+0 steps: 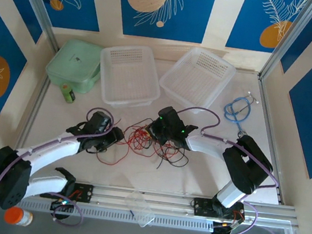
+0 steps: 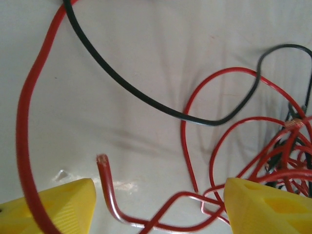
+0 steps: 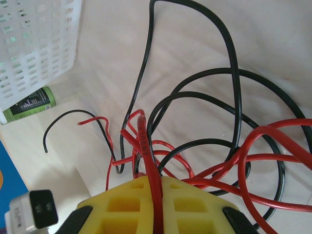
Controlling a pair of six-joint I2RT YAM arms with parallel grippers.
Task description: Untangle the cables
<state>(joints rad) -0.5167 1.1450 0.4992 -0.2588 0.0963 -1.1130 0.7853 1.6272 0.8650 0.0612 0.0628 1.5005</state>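
Right wrist view: the right hand [image 3: 155, 184] is clamped on one red cable [image 3: 141, 136], which rises straight ahead of its fingers. Just beyond, the cables [image 3: 241, 165], red and black, lie knotted together. The left hand [image 2: 161, 207] has its fingers apart, a loose red end [image 2: 104, 168] between them. I judge one strand is being pulled free; next this hand should close on that end and draw away slowly. Around is the white counter [image 1: 193, 180], with two white baskets [image 1: 132, 48] far ahead

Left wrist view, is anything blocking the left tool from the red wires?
Nothing visible does. The open left tool hangs over the white table, a thin red cut-ended wire lying between its yellow fingers.
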